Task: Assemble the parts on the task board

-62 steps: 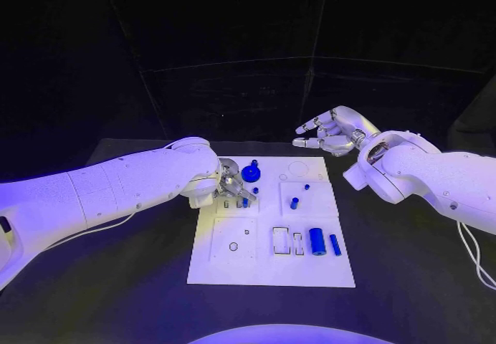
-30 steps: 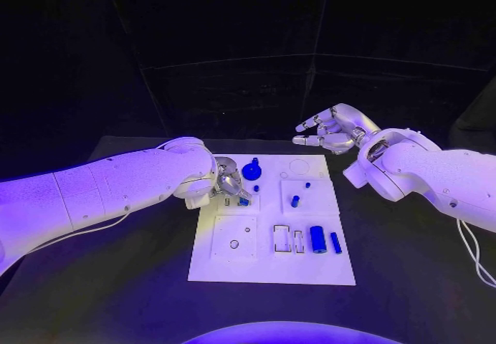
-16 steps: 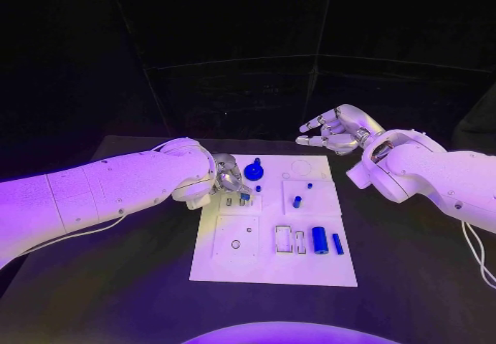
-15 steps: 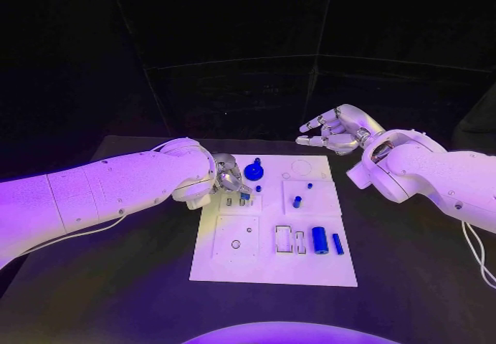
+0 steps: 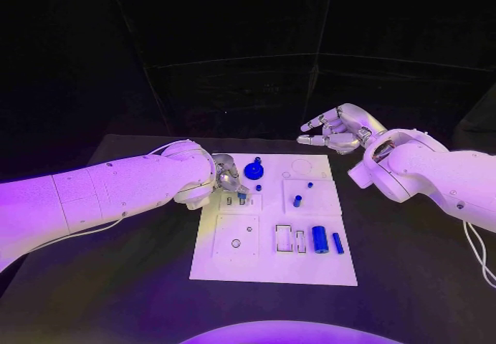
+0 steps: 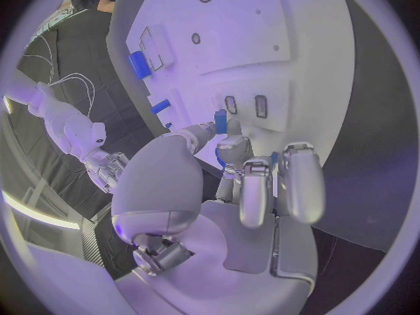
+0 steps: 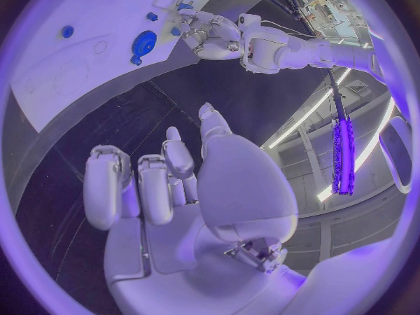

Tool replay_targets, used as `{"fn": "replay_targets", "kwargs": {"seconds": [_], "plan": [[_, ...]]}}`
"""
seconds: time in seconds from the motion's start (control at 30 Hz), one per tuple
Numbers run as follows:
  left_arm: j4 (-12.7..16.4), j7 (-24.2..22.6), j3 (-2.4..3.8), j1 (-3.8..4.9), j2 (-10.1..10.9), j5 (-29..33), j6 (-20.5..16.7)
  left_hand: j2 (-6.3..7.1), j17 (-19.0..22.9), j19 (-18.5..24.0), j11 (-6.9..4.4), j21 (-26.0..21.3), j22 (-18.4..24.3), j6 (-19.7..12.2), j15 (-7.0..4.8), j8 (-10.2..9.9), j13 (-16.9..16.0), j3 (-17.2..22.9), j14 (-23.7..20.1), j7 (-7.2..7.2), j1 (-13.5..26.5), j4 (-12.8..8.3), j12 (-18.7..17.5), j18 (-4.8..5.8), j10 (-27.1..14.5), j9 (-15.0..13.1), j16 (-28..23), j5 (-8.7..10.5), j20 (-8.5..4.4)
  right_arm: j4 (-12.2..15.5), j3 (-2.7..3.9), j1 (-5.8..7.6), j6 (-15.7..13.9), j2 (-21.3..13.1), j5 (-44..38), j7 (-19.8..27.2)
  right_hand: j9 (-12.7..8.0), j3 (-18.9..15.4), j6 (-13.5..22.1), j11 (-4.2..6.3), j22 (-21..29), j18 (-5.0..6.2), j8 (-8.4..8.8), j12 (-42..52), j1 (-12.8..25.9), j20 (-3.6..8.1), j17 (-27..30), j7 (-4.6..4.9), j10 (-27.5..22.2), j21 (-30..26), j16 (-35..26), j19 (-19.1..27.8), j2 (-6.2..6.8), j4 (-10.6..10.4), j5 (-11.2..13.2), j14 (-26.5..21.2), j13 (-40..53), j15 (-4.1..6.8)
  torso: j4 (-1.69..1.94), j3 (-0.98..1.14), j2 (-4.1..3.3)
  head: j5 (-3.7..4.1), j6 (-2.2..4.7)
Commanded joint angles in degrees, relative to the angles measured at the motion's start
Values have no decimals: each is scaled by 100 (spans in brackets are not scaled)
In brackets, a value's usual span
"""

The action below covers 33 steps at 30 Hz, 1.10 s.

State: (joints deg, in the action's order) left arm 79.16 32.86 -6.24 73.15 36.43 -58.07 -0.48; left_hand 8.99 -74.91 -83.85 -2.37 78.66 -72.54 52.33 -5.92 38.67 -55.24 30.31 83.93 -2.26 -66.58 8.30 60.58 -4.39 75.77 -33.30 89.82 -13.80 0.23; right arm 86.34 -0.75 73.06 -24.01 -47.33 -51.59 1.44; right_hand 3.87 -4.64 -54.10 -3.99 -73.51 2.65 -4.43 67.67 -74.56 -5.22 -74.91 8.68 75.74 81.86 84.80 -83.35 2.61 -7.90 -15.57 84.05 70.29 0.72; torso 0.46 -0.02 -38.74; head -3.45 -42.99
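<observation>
The white task board [image 5: 238, 269] lies mid-table. My left hand [image 5: 229, 182] hovers over its far left part and pinches a small blue part [image 5: 242, 194] between thumb and a finger. The left wrist view shows that blue part [image 6: 220, 121] at the fingertips, just off two small rectangular slots [image 6: 260, 106] in the board [image 6: 289, 21]. A blue round knob [image 5: 253, 170], two short pegs [image 5: 308, 185], a blue cylinder [image 5: 318, 240] and a blue bar [image 5: 336, 244] sit on the board. My right hand [image 5: 336, 129] hangs beyond the board's far right corner, fingers loosely apart, holding nothing.
Two empty rectangular frames [image 5: 281, 239] lie beside the cylinder. Bare black table [image 5: 124, 287] surrounds the board. In the right wrist view, the right hand [image 7: 166, 182] floats over dark table beside the board [image 7: 61, 77], with the knob [image 7: 144, 42] and my left hand [image 7: 210, 35] beyond.
My left hand has moved the small blue part slightly sideways, still close to the two slots. The right hand has hardly moved.
</observation>
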Motion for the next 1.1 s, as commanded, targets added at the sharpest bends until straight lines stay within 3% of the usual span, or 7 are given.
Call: {"fn": "replay_targets", "kwargs": {"seconds": [0.03,1.1], "plan": [[-19,99,-4,1,-13,-162,118,-16,-1509,-142,-10,17,-5,11,2,21,-4,1001,607,44,-61,-980,19,100,33,-7,18,-16,10,7,4,13,1,6,-5,55,7,-31,-47,28,2,78,-18,-3,8,-1,-590,5,18,-25,-24,27,-60,-6,-26,379,0,4,-3,-1,-4,-1,-12],[-42,179,-36,-40,-67,-207,412,-5,-1509,-152,-12,38,-37,21,0,23,-17,1018,607,46,-50,-992,33,106,49,-7,18,-20,8,-3,3,12,31,18,-6,63,8,-50,-53,31,-1,77,-21,7,17,1,-593,3,26,-25,-24,24,-78,-19,-32,381,4,6,0,2,-2,-5,-37]]}}
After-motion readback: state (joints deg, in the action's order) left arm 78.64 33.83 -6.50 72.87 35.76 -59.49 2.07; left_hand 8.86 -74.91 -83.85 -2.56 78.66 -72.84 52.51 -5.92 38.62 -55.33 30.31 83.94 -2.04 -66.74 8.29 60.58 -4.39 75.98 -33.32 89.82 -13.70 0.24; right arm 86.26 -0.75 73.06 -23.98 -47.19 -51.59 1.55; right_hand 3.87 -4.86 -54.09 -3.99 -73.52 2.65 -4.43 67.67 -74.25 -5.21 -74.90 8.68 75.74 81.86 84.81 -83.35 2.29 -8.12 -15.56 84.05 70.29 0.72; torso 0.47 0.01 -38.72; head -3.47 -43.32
